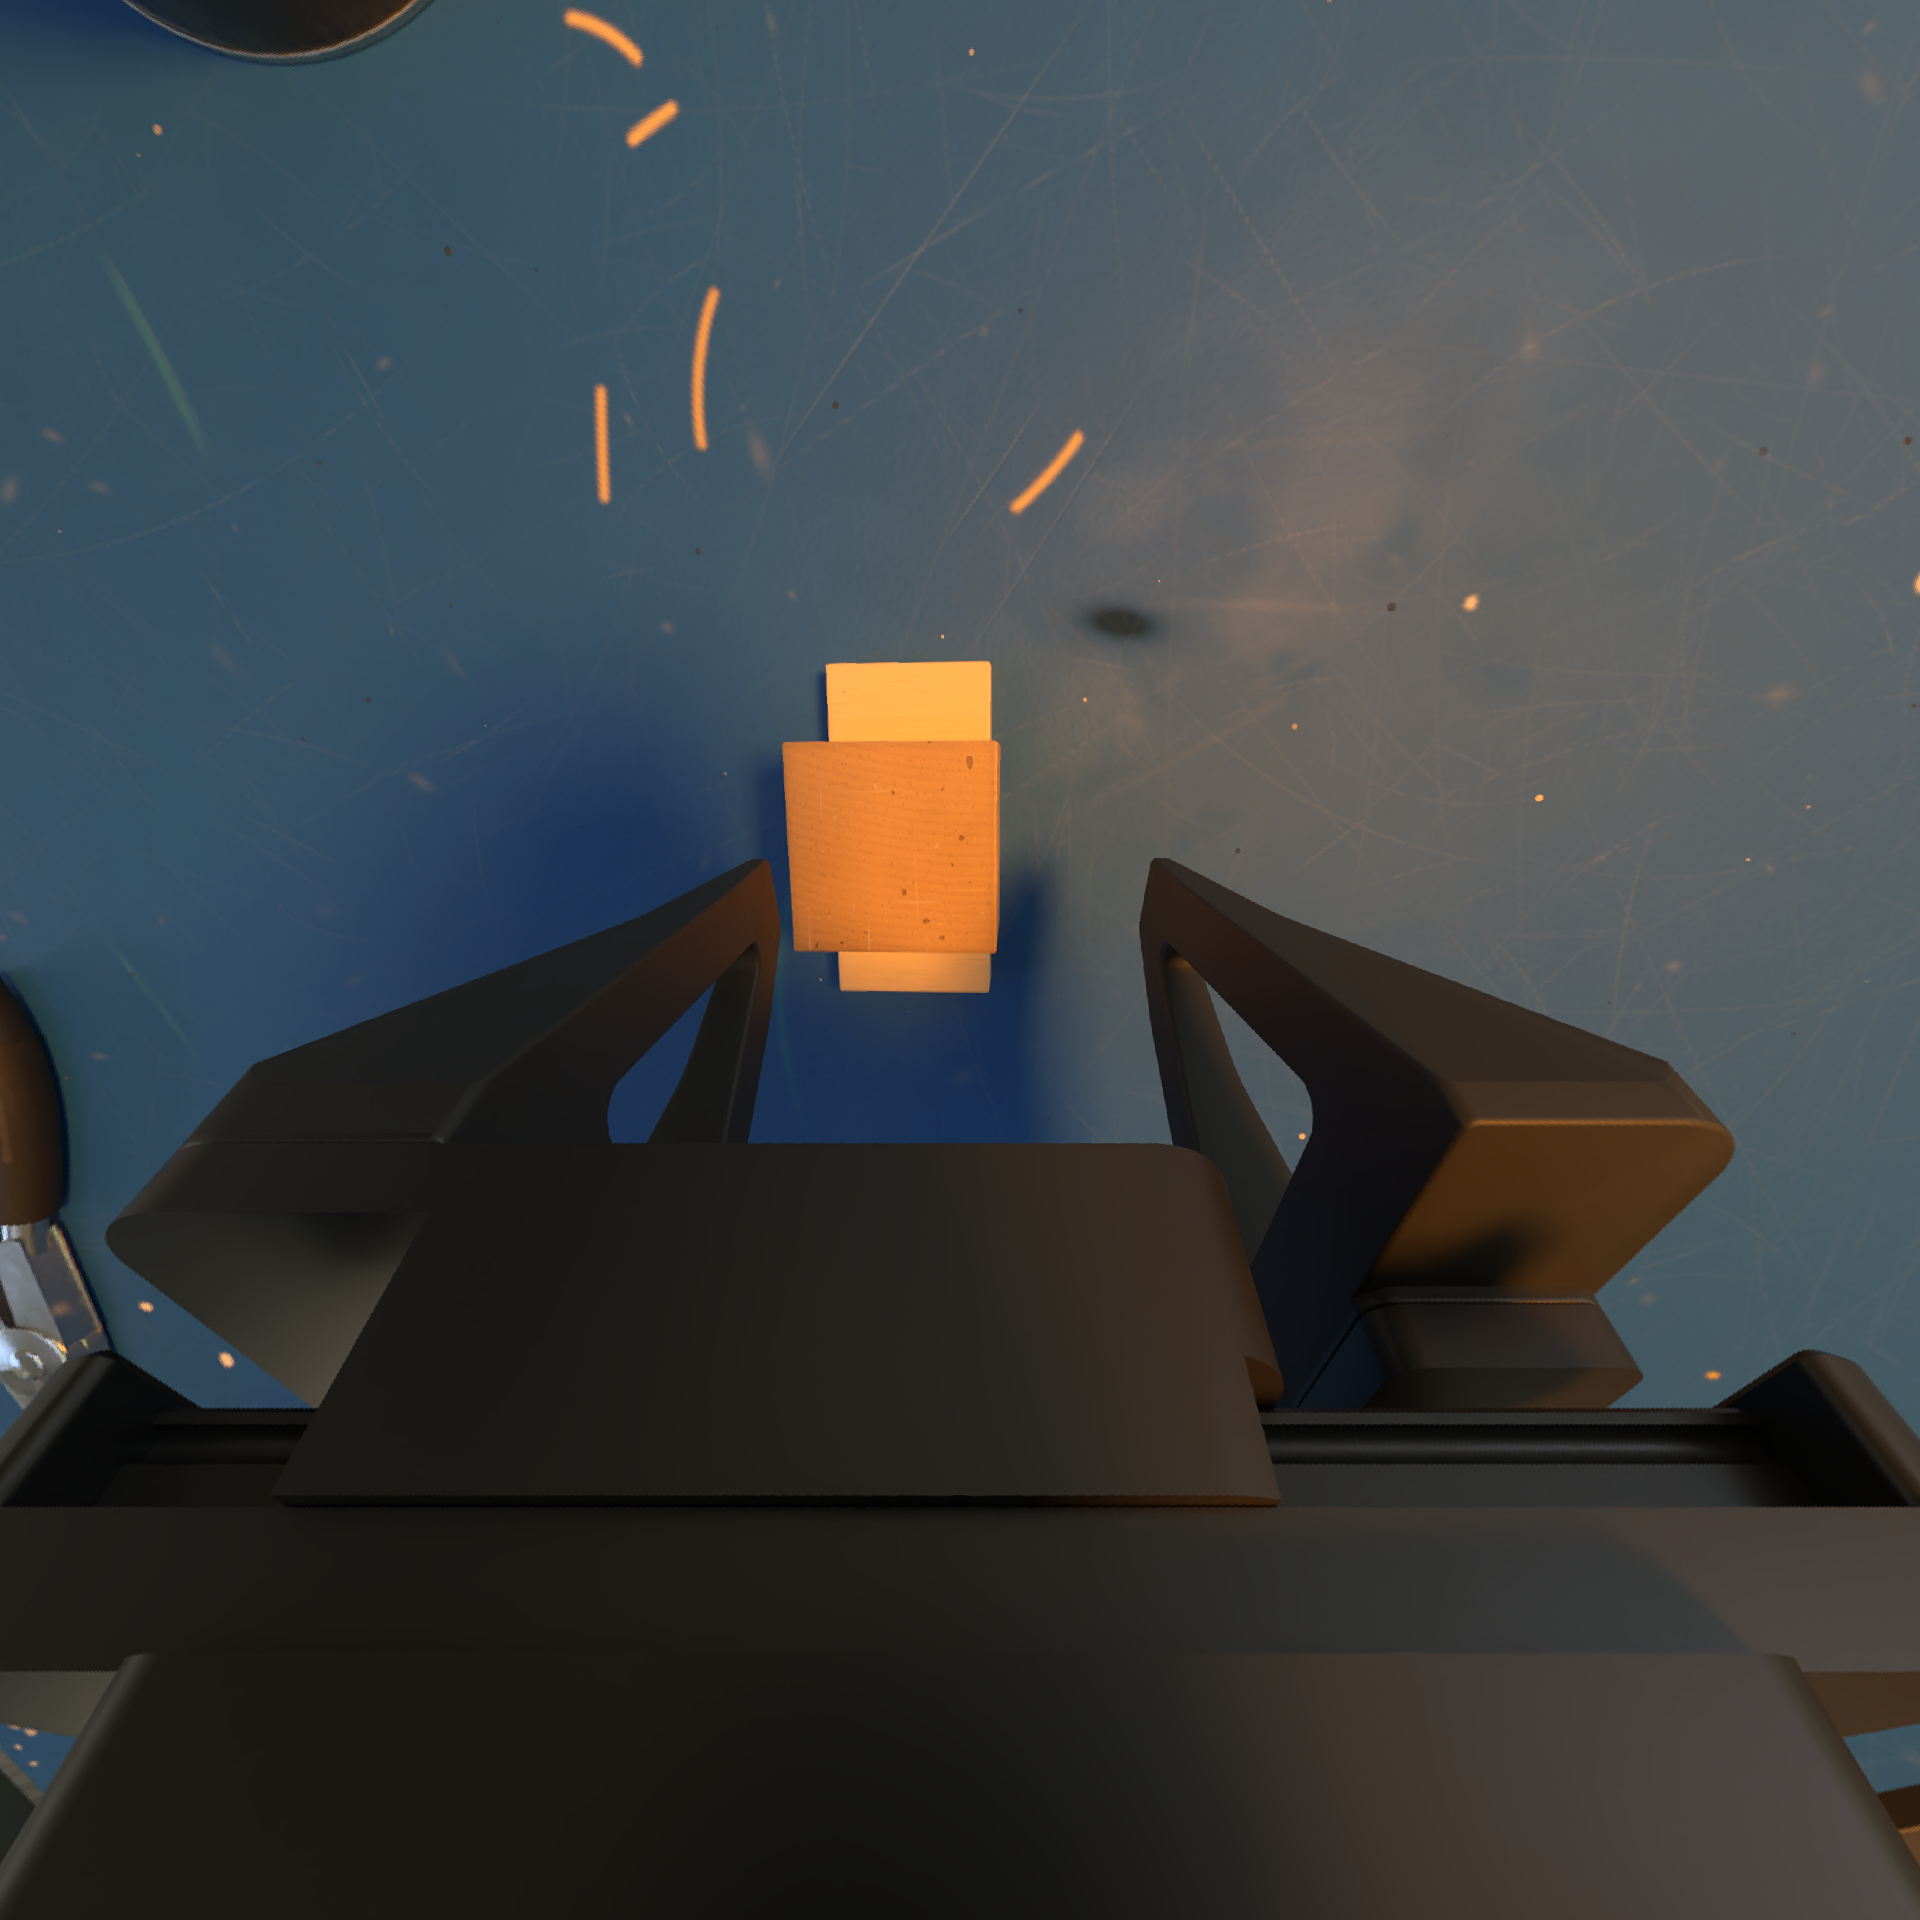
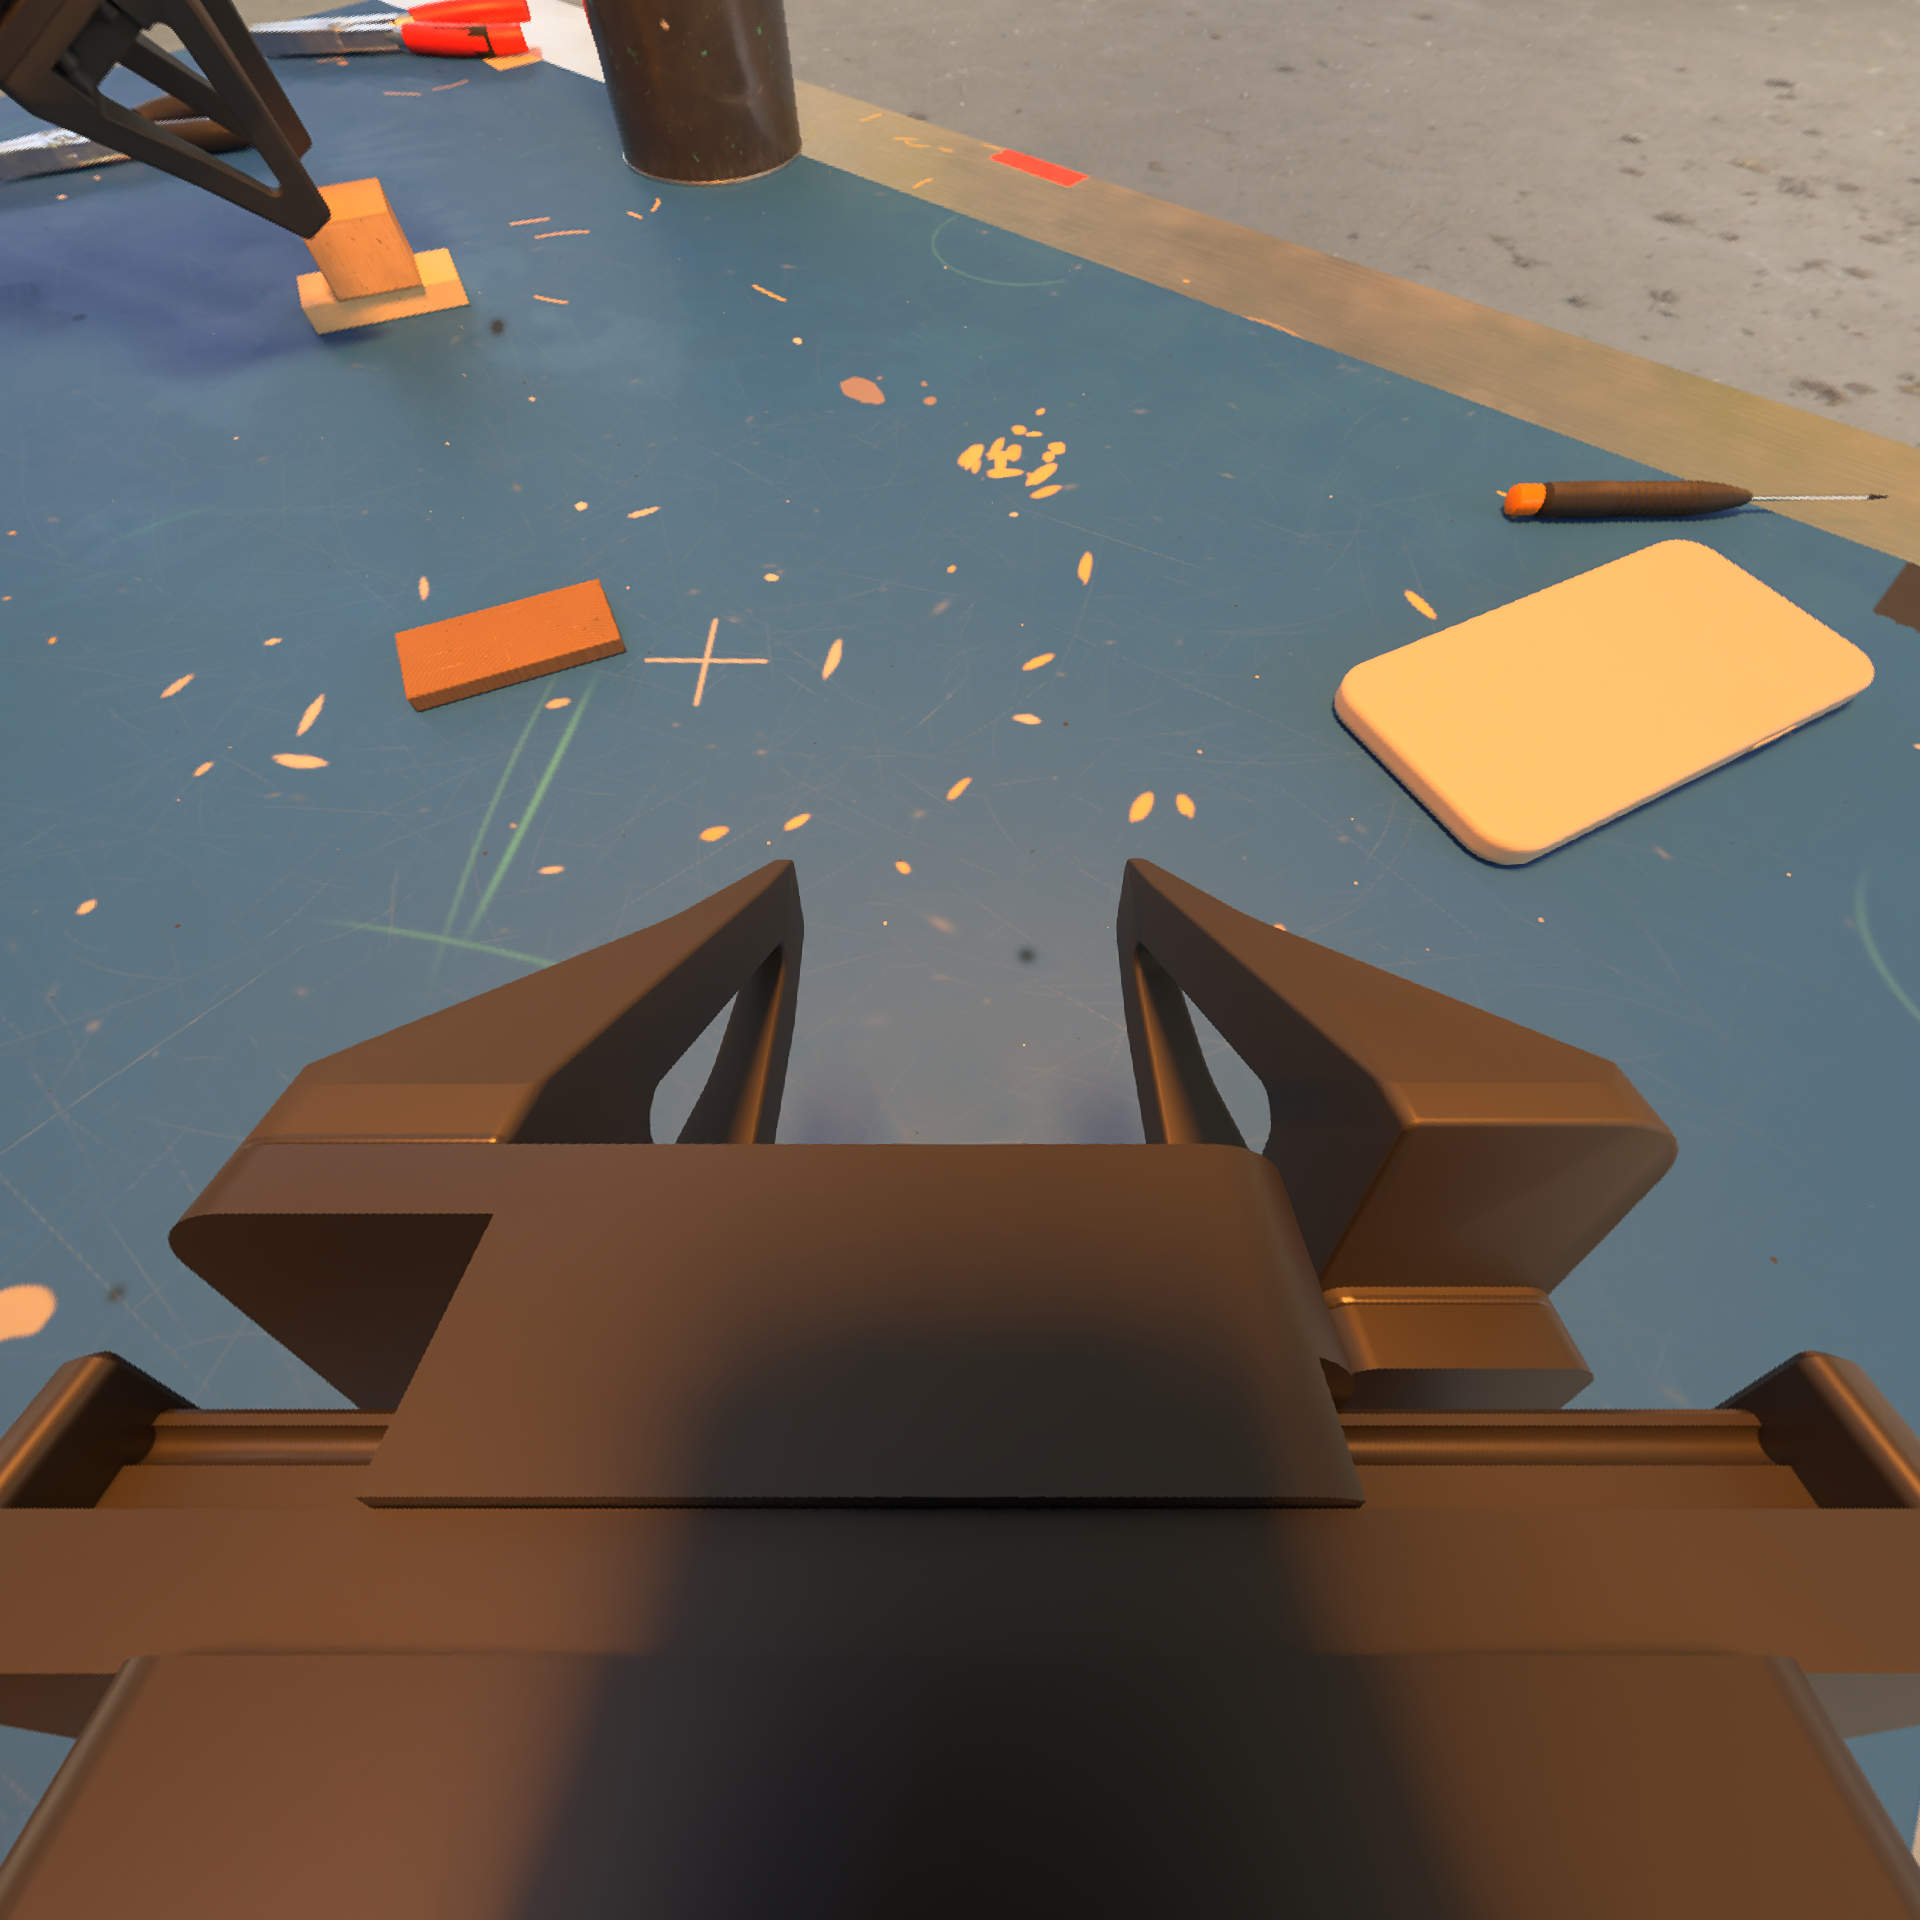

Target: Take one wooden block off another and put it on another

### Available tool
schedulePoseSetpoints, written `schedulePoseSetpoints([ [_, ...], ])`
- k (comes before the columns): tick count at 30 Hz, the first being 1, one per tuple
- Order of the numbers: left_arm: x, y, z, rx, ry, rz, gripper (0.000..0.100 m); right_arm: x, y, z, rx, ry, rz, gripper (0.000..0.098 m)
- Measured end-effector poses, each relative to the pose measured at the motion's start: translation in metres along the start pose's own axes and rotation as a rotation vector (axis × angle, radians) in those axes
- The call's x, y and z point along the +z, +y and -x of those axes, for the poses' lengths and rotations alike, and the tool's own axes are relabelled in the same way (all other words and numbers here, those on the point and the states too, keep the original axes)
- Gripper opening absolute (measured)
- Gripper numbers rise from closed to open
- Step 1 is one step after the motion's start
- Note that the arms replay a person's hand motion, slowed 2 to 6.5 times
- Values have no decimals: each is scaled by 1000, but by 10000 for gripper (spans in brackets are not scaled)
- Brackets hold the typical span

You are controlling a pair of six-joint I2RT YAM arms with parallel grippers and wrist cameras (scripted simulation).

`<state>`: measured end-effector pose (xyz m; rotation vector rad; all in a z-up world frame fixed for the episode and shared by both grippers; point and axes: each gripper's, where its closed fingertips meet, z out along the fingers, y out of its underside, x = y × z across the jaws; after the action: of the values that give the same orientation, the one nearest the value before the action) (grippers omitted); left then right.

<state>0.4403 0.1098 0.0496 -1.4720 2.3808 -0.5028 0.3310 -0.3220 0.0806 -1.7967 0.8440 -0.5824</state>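
Screwdriver [image 2: 1631, 500], pale pad [image 2: 1605, 698], orange block [image 2: 509, 643] around right hand [image 2: 961, 883] (both hands agape)

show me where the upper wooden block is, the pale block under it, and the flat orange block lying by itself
upper wooden block [image 1: 891, 844], left wrist view, its top face
pale block [image 1: 908, 698], left wrist view, its exposed far end
flat orange block [image 2: 507, 640], right wrist view, its top face

Scratched blue mat [image 2: 1039, 312], dark cylinder [image 2: 707, 94] at its far edge, pale rounded slab [image 2: 1600, 696], orange-tipped awl [image 2: 1631, 500]
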Motion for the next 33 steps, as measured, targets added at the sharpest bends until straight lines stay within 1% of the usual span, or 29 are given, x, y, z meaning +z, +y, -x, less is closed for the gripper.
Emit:
schedulePoseSetpoints([
  [8, 9, -2, 3, 1, 5, 34, 531, 0, 0, -1, -2, 2, 1, 516],
  [11, 11, -3, 5, 0, 2, 40, 524, 0, 0, -2, 0, 3, 1, 516],
  [19, 25, 6, 7, 1, 1, 89, 515, 1, 2, -4, 4, 2, 3, 515],
  [27, 25, 2, 12, -8, -1, 90, 464, 1, 2, -4, 2, 2, 4, 514],
  [33, 26, 2, 11, -15, 14, 103, 436, 1, 2, -4, 3, 2, 4, 514],
])
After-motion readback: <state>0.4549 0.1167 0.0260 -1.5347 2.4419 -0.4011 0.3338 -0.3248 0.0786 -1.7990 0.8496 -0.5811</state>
